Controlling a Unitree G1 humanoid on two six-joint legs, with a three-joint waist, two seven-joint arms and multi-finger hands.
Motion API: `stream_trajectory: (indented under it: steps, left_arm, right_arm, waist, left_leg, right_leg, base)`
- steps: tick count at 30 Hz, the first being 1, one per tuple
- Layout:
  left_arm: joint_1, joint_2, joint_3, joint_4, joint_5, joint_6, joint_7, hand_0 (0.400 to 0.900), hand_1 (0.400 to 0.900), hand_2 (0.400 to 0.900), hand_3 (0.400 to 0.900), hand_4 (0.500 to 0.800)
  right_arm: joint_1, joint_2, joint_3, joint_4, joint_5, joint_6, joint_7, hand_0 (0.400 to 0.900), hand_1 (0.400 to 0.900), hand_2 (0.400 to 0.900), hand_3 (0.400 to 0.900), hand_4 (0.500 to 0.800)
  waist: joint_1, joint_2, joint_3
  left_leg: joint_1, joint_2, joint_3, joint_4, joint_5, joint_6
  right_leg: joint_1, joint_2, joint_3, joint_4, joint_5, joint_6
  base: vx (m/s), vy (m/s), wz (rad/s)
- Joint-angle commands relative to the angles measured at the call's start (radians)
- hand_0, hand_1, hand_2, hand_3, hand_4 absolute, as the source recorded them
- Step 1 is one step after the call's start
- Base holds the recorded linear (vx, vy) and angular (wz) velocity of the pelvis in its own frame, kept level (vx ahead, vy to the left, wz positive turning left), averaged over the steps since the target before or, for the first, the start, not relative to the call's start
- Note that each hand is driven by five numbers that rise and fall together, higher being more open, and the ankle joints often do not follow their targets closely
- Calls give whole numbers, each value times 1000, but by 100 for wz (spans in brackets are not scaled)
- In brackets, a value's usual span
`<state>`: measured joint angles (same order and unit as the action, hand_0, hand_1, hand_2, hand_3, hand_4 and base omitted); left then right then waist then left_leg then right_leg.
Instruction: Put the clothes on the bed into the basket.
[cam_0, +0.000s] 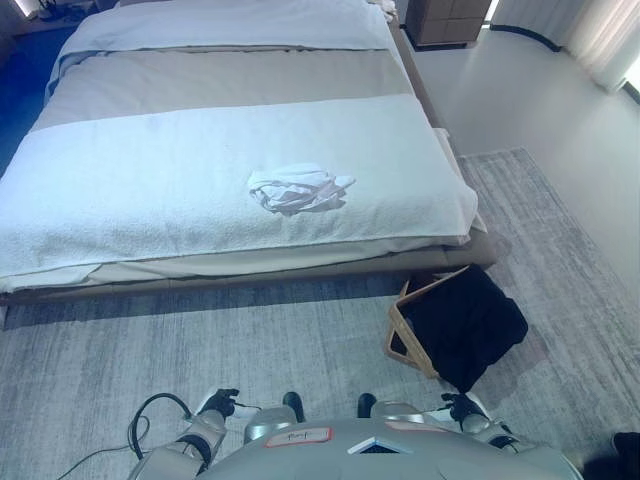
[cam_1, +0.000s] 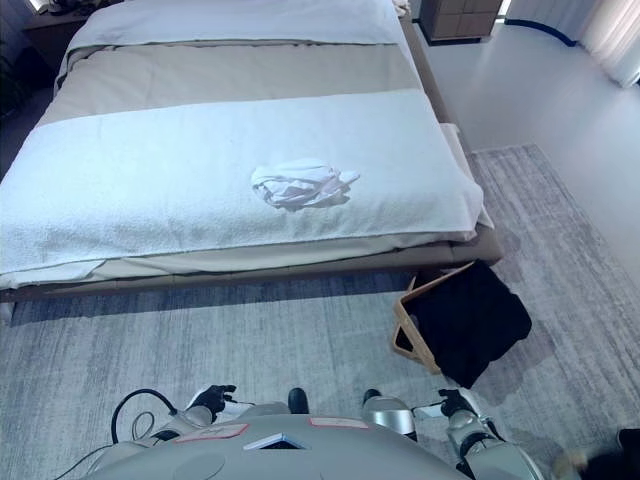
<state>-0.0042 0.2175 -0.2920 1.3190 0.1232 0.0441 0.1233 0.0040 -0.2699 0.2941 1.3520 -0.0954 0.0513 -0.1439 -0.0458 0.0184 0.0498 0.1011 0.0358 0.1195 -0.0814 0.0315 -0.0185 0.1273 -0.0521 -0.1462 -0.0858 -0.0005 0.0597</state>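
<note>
Hands: left hand (cam_0: 222, 403) and right hand (cam_0: 462, 406) both low at the bottom edge of the view, over the rug, holding nothing. Too small and half hidden to tell whether the fingers are curled or straight.
Basket: wooden-framed basket (cam_0: 403, 322) with a dark liner on the rug (cam_0: 200, 340), just beside the bed's near right corner, tilted toward the robot's right. Mouth looks open; cannot tell if anything is already inside the dark liner.
Clothes: one crumpled white garment (cam_0: 298, 188) on the white blanket (cam_0: 120, 190), right of centre and closer to the bed's near edge than to the head end. No other loose clothes visible on the bed (cam_0: 220, 65).
Handling: judged light, soft and limp; it will sag and trail when lifted. Best to pinch the raised middle of the bunch, gathering several folds at once.
Risk: white on white, and the blanket is soft too, so a deep grab could lift blanket with the garment.
Obstacles: nothing lies between garment and basket. The bed's near edge and the open rug in front must be closed first; garment well apart from both hands.
Surroundings: dark cabinet (cam_0: 452, 20) past the bed's far right corner, well clear.
</note>
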Motion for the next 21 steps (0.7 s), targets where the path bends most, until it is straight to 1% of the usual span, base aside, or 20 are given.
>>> stream_trajectory:
  steps: [1, 14, 21]
  left_arm:
    - [-53, 6, 4, 45, 15, -4, 16, 900, 900, 900, 900, 800]
    - [-55, 7, 10, 48, 7, 1, 5, 900, 900, 900, 900, 800]
    - [-60, 12, 11, 46, -1, 6, 6, 900, 900, 900, 900, 800]
  right_arm:
    - [-81, -7, 60, 31, -59, -12, -9, 900, 900, 900, 900, 800]
    - [-87, -12, 64, 45, -81, 2, -8, 900, 900, 900, 900, 800]
    - [-92, -19, 61, 47, -76, 8, -6, 900, 900, 900, 900, 800]
  waist:
    - [16, -39, -2]
    - [20, -42, 7]
    - [17, -40, 20]
  left_leg:
    - [-15, -34, -64, -6, -13, -22]
    - [-12, -33, -72, -6, -17, -20]
    - [-15, -27, -81, -6, -17, -19]
  right_leg:
    - [-28, 2, 63, -1, 31, 31]
    - [-26, 4, 57, 0, 25, 28]
    - [-48, 8, 53, 43, 5, 19]
  base:
    - [0, 0, 0]
    - [3, -1, 1]
    - [9, -8, 2]
